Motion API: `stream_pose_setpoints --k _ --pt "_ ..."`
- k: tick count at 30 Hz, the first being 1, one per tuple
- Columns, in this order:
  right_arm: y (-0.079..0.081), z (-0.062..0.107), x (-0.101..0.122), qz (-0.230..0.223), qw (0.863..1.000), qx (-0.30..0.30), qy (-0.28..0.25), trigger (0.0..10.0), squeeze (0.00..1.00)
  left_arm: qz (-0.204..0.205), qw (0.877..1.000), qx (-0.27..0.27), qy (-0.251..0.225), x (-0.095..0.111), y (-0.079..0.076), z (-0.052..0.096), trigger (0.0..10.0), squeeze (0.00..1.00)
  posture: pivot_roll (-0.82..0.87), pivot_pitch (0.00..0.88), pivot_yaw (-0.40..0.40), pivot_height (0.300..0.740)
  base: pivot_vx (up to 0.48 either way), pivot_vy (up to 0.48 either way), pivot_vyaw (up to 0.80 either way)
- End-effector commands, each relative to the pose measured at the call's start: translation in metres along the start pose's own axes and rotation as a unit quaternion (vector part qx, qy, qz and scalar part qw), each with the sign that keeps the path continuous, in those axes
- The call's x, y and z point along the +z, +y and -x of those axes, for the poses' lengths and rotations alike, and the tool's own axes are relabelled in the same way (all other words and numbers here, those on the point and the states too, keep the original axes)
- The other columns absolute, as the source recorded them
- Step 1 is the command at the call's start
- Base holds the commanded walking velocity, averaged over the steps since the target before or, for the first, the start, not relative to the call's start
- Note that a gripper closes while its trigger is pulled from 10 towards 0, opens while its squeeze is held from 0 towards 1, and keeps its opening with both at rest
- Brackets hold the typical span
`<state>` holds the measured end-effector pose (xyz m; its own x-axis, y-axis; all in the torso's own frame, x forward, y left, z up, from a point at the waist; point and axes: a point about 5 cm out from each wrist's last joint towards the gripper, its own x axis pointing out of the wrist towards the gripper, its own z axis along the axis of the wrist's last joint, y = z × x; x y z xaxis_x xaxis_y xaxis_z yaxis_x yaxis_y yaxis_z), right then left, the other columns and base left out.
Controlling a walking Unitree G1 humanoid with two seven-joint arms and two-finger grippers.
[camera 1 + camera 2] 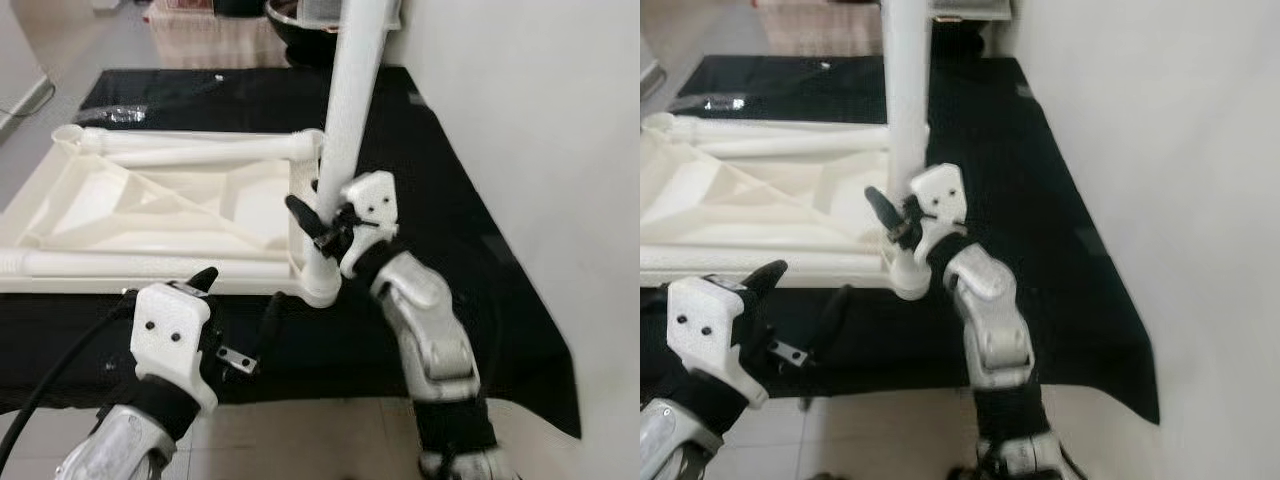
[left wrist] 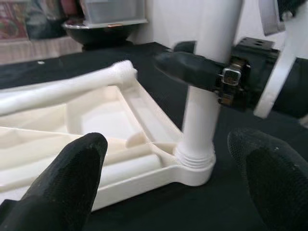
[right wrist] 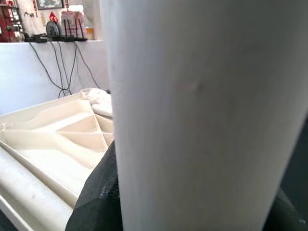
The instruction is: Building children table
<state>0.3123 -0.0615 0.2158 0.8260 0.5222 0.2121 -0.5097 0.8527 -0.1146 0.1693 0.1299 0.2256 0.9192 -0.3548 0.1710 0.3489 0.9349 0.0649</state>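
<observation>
The white plastic tabletop [image 1: 150, 200] lies upside down on a black mat [image 1: 450, 230]. A white leg [image 1: 350, 110] stands upright in the socket at its near right corner [image 2: 195, 166]. My right gripper [image 1: 325, 225] is shut on this leg just above the socket, and the leg [image 3: 202, 120] looms close in the right wrist view. Three more legs lie flat on the tabletop, two along the far edge [image 1: 200, 145] and one along the near edge [image 1: 150, 265]. My left gripper [image 1: 240, 295] is open and holds nothing, raised at the mat's front, its fingers [image 2: 72, 178] pointing at the socket corner.
A white wall [image 1: 540, 150] runs close along the right side of the mat. A dark bowl [image 1: 300, 30] sits beyond the far end. A clear plastic bag [image 1: 120, 115] lies at the back left. A black cable [image 1: 60, 370] hangs from my left arm over pale floor tiles.
</observation>
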Motion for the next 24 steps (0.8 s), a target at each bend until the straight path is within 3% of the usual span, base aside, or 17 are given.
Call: stream_pose_setpoints --k 1,3,4,5,6,8,9,10,13,16,19,20,21,23,24 --pt "0.021 -0.003 -0.026 -0.037 0.998 0.004 0.049 0.0 0.00 0.004 1.000 -0.006 0.007 -0.002 0.000 0.000 10.0 0.00 0.17 0.153 -0.015 0.740 0.000 0.000 0.00" --pt "0.015 -0.010 -0.021 -0.030 0.999 0.005 0.038 0.0 0.00 0.003 1.000 -0.008 0.006 -0.002 0.000 -0.001 10.0 0.00 0.17 0.154 -0.017 0.740 0.000 0.000 0.00" --pt "0.013 -0.012 -0.018 -0.026 0.999 0.003 0.034 6.5 0.00 0.002 1.000 -0.007 0.006 -0.002 0.001 -0.001 10.0 0.00 0.17 0.151 -0.016 0.740 0.000 0.000 0.00" --pt "0.012 -0.013 -0.016 -0.024 0.999 0.002 0.031 6.5 0.00 0.000 1.000 -0.006 0.006 -0.002 0.001 -0.001 10.0 0.00 0.17 0.151 -0.016 0.740 0.000 0.000 0.00" --pt "0.011 -0.015 -0.013 -0.020 0.999 0.006 0.024 10.0 0.00 -0.001 1.000 -0.004 0.006 -0.002 0.002 -0.002 10.0 0.00 0.17 0.150 -0.015 0.740 0.000 0.000 0.00" --pt "0.012 -0.015 -0.010 -0.021 1.000 0.009 0.020 10.0 0.00 -0.001 1.000 -0.004 0.005 -0.002 0.003 -0.002 10.0 0.00 0.17 0.150 -0.014 0.740 0.000 0.000 0.00" --pt "0.013 -0.016 -0.006 -0.023 1.000 0.015 0.014 10.0 0.93 0.000 1.000 -0.004 0.005 -0.002 0.002 -0.002 10.0 0.00 0.17 0.150 -0.014 0.740 0.000 0.000 0.00" --pt "0.015 -0.015 -0.002 -0.024 0.999 0.018 0.010 10.0 1.00 0.000 1.000 -0.005 0.005 -0.002 0.002 -0.002 10.0 0.00 0.17 0.150 -0.015 0.740 0.000 0.000 0.00" --pt "0.017 -0.017 0.008 -0.034 0.998 0.043 -0.005 10.0 1.00 0.002 1.000 -0.006 0.006 -0.002 0.001 -0.002 10.0 0.00 0.17 0.151 -0.015 0.740 0.000 0.000 0.00" --pt "0.013 -0.025 0.016 -0.022 0.992 0.122 -0.023 10.0 1.00 0.003 1.000 -0.006 0.006 -0.002 0.001 -0.002 10.0 0.00 0.17 0.151 -0.016 0.740 0.000 0.000 0.00" --pt "0.010 -0.027 0.017 -0.016 0.990 0.139 -0.025 10.0 1.00 0.003 1.000 -0.006 0.006 -0.002 0.001 -0.002 10.0 0.00 0.17 0.151 -0.016 0.740 0.000 0.000 0.00" --pt "0.008 -0.029 0.018 -0.012 0.985 0.172 -0.025 10.0 1.00 0.004 1.000 -0.006 0.006 -0.002 0.001 -0.002 10.0 0.00 0.17 0.150 -0.017 0.740 0.000 0.000 0.00" --pt "0.006 -0.031 0.017 -0.006 0.976 0.215 -0.020 10.0 0.82 0.005 1.000 -0.006 0.006 -0.002 0.000 -0.001 10.0 0.00 0.17 0.154 -0.018 0.740 0.000 0.000 0.00" --pt "0.006 -0.031 0.017 -0.006 0.976 0.215 -0.020 10.0 0.82 0.005 1.000 -0.006 0.006 -0.002 0.000 -0.001 10.0 0.00 0.17 0.154 -0.018 0.740 0.000 0.000 0.00" --pt "0.004 -0.032 0.018 0.005 0.967 0.254 -0.017 10.0 0.82 0.005 1.000 -0.006 0.007 -0.002 0.000 -0.001 10.0 0.00 0.18 0.153 -0.017 0.740 0.000 0.000 0.00"
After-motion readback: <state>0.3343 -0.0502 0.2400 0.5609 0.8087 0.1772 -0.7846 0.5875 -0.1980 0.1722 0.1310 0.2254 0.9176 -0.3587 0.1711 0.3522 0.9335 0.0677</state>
